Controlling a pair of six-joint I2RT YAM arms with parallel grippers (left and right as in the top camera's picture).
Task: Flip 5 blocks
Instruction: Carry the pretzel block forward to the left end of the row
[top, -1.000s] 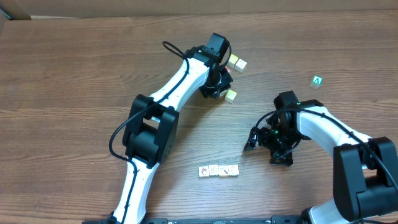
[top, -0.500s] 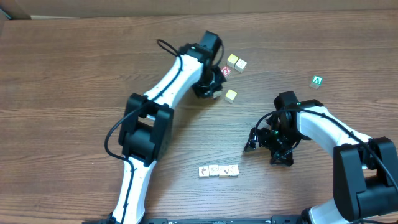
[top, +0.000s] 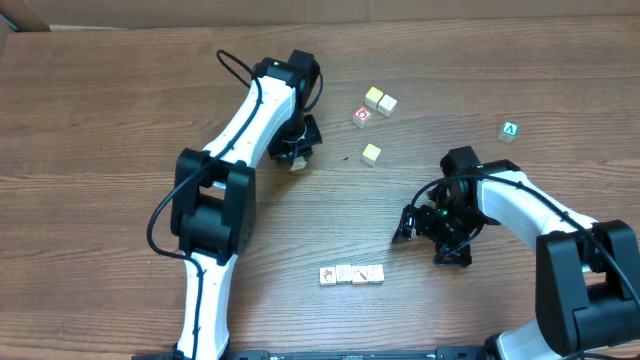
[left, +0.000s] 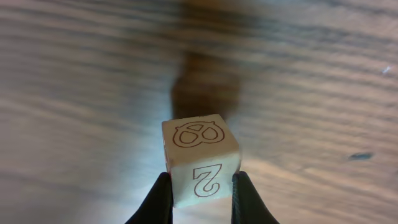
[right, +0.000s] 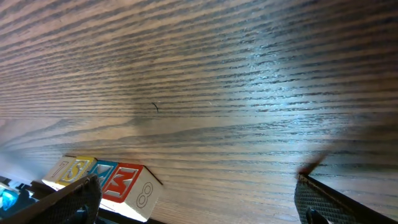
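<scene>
Pinching a block (left: 200, 158) between their tips — left jaws; right jaws spread wide.

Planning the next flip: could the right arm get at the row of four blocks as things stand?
Probably yes: the right gripper is open and empty, the row of four blocks lies close by, and only bare table shows between them. The left gripper, shut on a block, is far off.
</scene>
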